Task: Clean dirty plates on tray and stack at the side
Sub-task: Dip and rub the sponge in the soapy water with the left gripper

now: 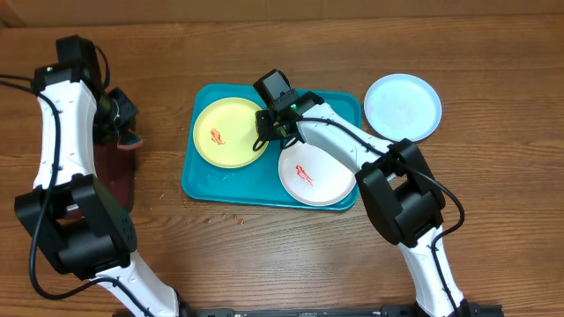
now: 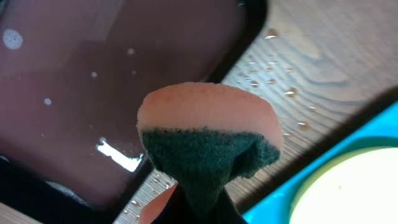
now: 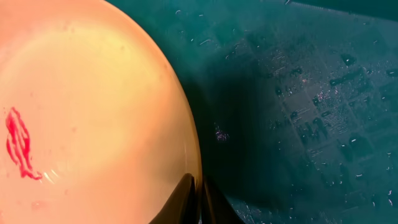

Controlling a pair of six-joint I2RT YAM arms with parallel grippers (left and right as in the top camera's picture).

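The teal-blue tray [image 1: 204,183] holds the yellow-green plate [image 1: 225,132] with a red smear at its left and the white plate [image 1: 322,180] with a red smear at its right. The pale blue plate [image 1: 403,106] lies on the table right of the tray. My right gripper [image 1: 267,136] is shut on the yellow-green plate's right rim [image 3: 155,93], the tray floor [image 3: 298,93] beside it. My left gripper [image 1: 123,119] is shut on a sponge [image 2: 208,134], orange with a dark green scouring side, above the edge of the maroon tray [image 2: 93,81].
The dark maroon tray [image 1: 115,172] sits at the table's left under the left arm. Water droplets lie on the wood [image 2: 292,68] between it and the teal tray's corner [image 2: 348,143]. Small crumbs dot the table in front of the teal tray [image 1: 233,214].
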